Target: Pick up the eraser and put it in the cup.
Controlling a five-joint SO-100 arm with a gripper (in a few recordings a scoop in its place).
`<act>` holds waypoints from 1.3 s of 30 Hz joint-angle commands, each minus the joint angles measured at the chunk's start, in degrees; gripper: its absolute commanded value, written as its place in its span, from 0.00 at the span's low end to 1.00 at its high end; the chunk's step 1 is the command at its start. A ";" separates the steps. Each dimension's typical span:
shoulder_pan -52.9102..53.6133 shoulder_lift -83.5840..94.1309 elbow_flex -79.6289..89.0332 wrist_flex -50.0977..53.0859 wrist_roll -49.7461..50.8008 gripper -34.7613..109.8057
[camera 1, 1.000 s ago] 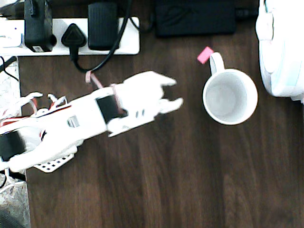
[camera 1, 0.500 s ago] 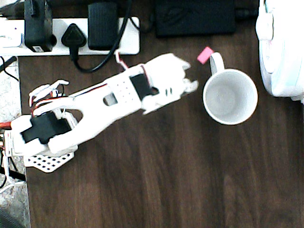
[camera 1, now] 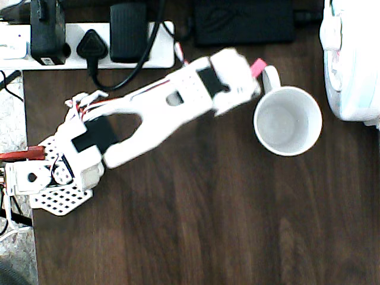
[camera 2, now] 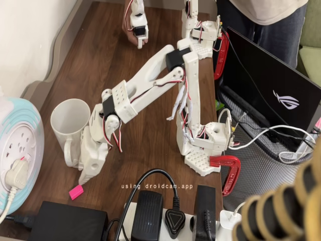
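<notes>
1. Gripper (camera 2: 86,170): white plastic, pointing down at the tabletop just beside the mug's handle, its tip a little above the eraser in the fixed view. Seen from overhead, the gripper (camera 1: 252,83) covers its own fingers, and in the fixed view they overlap, so I cannot tell how far apart they stand.
2. Eraser (camera 2: 76,192): a small pink rectangular block lying flat on the wood, near the gripper's tip; whether they touch is unclear. In the overhead view the eraser (camera 1: 257,65) peeks out between the gripper and the mug's handle.
3. Cup (camera 1: 288,121): a round, glossy white ceramic mug, upright, with a loop handle turned toward the eraser. Its plain white inside holds nothing. In the fixed view the cup (camera 2: 67,125) stands right beside the gripper.
4. Table (camera 1: 196,225): dark brown wood with a visible grain.
5. Power strip (camera 1: 71,62): white, with black plugs and adapters seated in it, along the table's edge.
</notes>
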State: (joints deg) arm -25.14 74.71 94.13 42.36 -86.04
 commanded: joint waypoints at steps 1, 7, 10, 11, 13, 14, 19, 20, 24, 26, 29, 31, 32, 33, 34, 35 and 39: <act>-0.53 -0.62 -3.78 5.36 -5.27 0.35; -0.09 -4.22 -8.09 7.82 -5.01 0.35; 0.35 -4.04 -9.67 7.82 -6.06 0.35; 0.35 -3.96 -10.46 7.82 -6.24 0.35; 0.35 -4.22 -12.22 7.21 -6.50 0.35; 0.26 -4.48 -12.66 5.89 -6.50 0.35; 0.09 -5.19 -12.92 -0.35 -7.91 0.35; 0.09 -5.45 -12.92 -1.14 -8.00 0.35; -0.26 -6.86 -12.92 -3.78 -8.96 0.35; -0.26 -7.38 -12.92 -4.04 -9.05 0.35; -0.26 -8.44 -12.83 -3.60 -8.70 0.35; -0.26 -9.23 -12.74 -2.46 -8.70 0.35; -0.26 -9.40 -12.74 -1.76 -8.79 0.36; -0.26 -9.58 -12.74 -1.05 -8.88 0.36; -0.35 -9.67 -12.74 -0.09 -9.05 0.36; -0.53 -9.93 -12.74 0.97 -9.23 0.36; -1.58 -10.55 -12.74 5.01 -9.49 0.34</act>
State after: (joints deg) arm -24.87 64.51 82.00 41.84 -86.04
